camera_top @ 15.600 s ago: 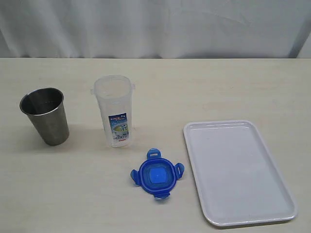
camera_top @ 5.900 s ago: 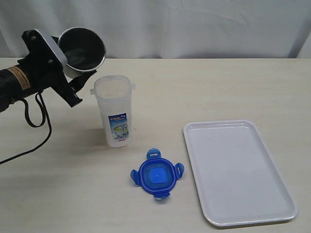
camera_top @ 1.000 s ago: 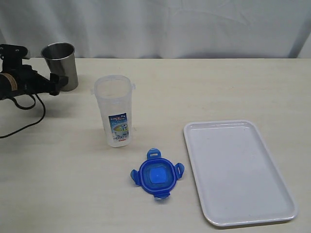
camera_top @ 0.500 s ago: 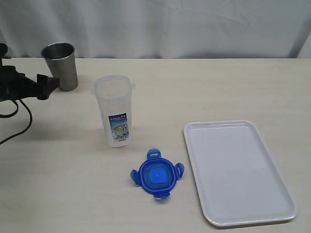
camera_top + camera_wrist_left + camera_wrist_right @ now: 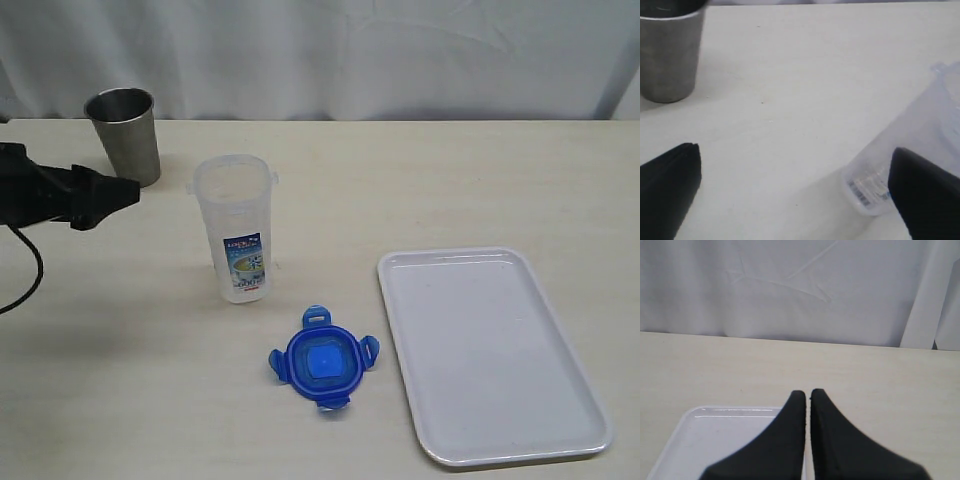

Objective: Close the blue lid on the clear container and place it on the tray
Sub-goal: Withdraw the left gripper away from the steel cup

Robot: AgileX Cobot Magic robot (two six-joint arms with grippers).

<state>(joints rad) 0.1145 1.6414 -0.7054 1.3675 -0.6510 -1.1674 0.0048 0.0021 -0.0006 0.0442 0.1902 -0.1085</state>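
Observation:
The clear container (image 5: 238,228) stands upright and uncovered left of the table's middle, its printed label facing the front. The blue lid (image 5: 322,362) lies flat on the table in front of it, flaps spread. The white tray (image 5: 490,355) rests on the right with nothing on it. My left gripper (image 5: 118,197) hovers left of the container, open and holding nothing. In the left wrist view its fingers (image 5: 670,185) stand wide apart, with the container (image 5: 905,165) beside one of them. My right gripper (image 5: 805,392) is shut on nothing in front of the tray (image 5: 715,440) and is outside the exterior view.
A grey steel cup (image 5: 125,135) stands upright at the back left, behind my left gripper, and also shows in the left wrist view as the steel cup (image 5: 667,55). A white curtain hangs behind the table. A black cable trails from the left arm.
My left gripper has drawn away from the steel cup, which it has set down at the back left, and moved forward and right toward the clear container. Nothing else has moved.

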